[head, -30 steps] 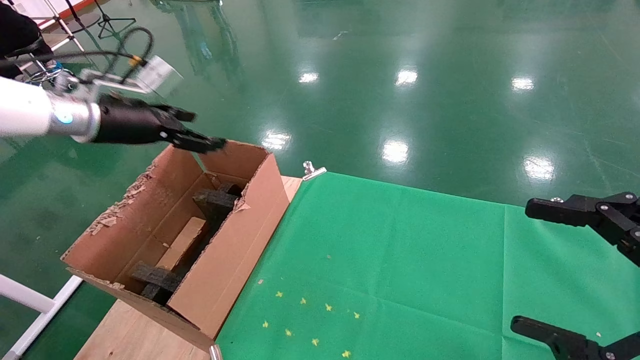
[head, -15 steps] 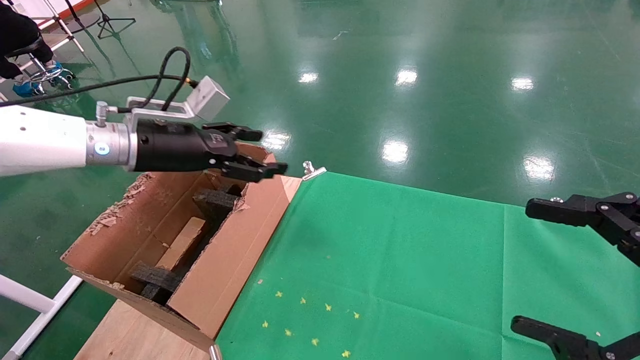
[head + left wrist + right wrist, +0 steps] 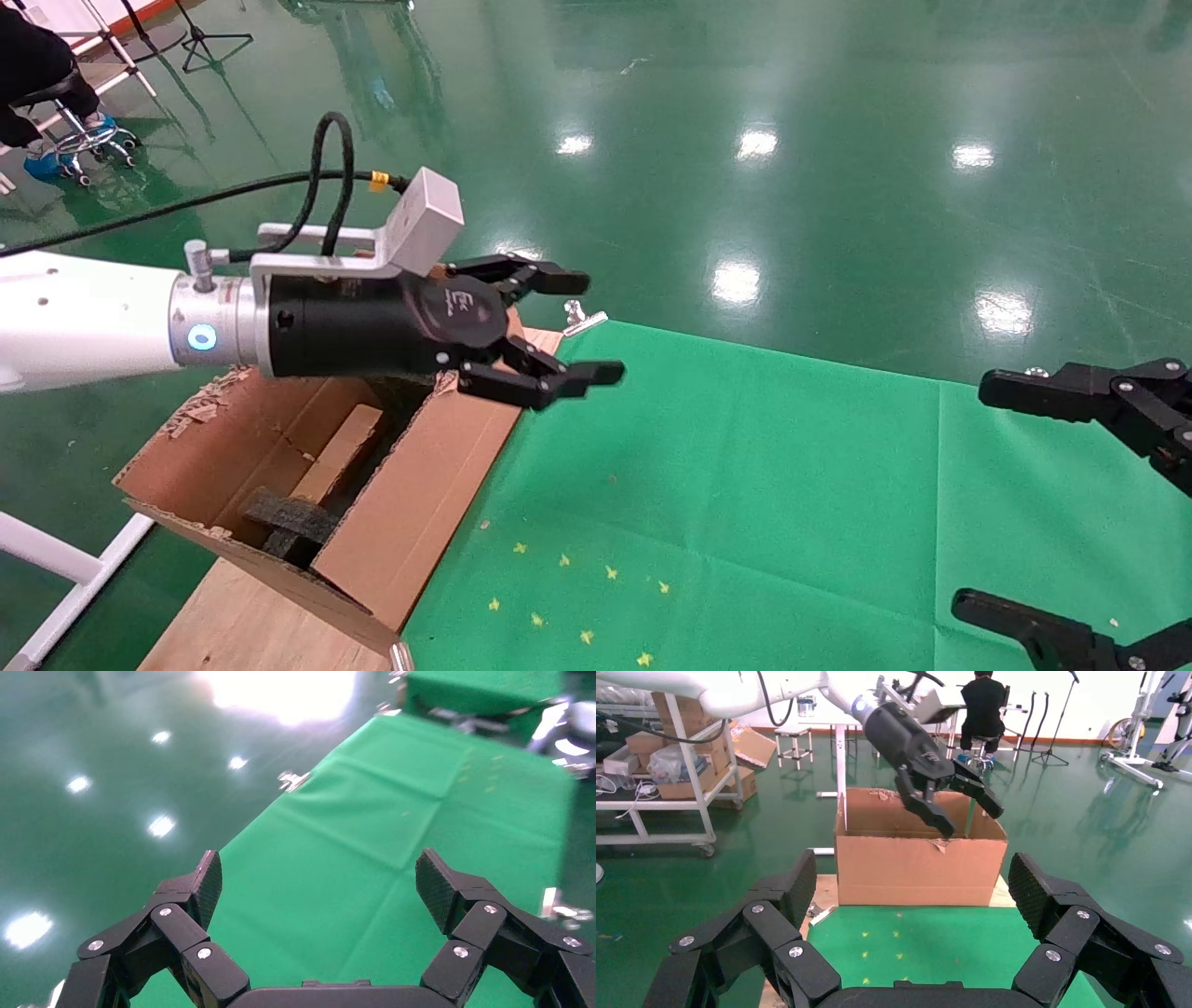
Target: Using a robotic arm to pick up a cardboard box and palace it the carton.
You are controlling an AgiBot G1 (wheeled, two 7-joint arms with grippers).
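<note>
The carton (image 3: 419, 485) stands on the table's left end, flaps ragged. The small cardboard box (image 3: 340, 452) lies inside it between black foam pieces (image 3: 289, 517). My left arm, white and silver with a black housing, reaches across the carton's far end. My left gripper (image 3: 593, 326) is open and empty, just past the carton's right wall, above the green cloth's far corner. In the left wrist view the left gripper (image 3: 318, 874) shows only green cloth between its fingers. My right gripper (image 3: 973, 494) is open and empty at the right edge. The right wrist view shows the right gripper (image 3: 912, 871) facing the carton (image 3: 919, 871).
A green cloth (image 3: 745, 485) covers the table right of the carton, with small yellow marks (image 3: 577, 596) near the front. A metal clip (image 3: 582, 319) holds its far corner. Bare wood (image 3: 233, 624) shows under the carton. A shiny green floor surrounds the table.
My left arm has swung right and nearer, from beyond the carton's far-left corner to over its right wall and the cloth's corner. Its gripper stays open and empty. The right arm has not moved.
</note>
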